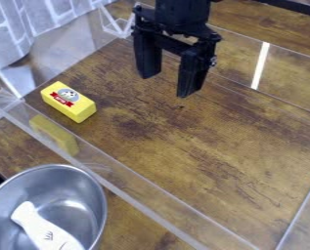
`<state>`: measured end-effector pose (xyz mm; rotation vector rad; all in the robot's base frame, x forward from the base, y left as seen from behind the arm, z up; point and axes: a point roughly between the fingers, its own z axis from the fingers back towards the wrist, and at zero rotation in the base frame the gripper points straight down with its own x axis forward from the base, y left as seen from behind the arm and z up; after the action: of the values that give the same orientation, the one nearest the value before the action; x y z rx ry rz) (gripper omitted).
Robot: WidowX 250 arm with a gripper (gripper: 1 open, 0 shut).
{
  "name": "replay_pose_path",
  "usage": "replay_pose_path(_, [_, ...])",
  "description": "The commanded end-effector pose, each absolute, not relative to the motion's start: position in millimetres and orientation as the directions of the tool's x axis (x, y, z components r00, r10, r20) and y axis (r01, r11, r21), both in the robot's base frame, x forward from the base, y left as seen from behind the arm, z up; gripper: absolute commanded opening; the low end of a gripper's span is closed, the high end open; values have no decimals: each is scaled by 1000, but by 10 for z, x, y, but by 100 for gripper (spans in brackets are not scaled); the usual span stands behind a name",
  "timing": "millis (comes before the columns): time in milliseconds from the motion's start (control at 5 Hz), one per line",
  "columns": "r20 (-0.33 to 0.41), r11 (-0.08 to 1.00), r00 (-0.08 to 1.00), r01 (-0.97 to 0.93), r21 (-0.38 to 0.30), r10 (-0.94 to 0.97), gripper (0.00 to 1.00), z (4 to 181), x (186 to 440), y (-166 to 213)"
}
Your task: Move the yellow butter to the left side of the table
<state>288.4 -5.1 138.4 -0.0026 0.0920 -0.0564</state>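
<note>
The yellow butter (68,102), a small block with a red and white label on top, lies on the wooden table (209,146) at the left, close to the clear wall. My black gripper (168,82) hangs over the table's upper middle, pointing down, well to the right of the butter. Its two fingers stand apart and open, with nothing between them.
A clear plastic barrier (66,137) rims the table's left and front edges. A metal bowl (46,210) holding a white object sits at the bottom left, outside the barrier. Patterned cloth (26,29) covers the top left corner.
</note>
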Motion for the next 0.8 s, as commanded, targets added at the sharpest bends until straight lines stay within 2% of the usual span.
replay_pose_path(0, [-6,999,999,42,-1,-42,100,1584,2907,5])
replay_pose_path(400, [-42,1000,999,27,-7,-28,100,1408,3001,50])
replay_pose_path(600, [-39,1000,999,25,-9,-25,100,1432,2992,62])
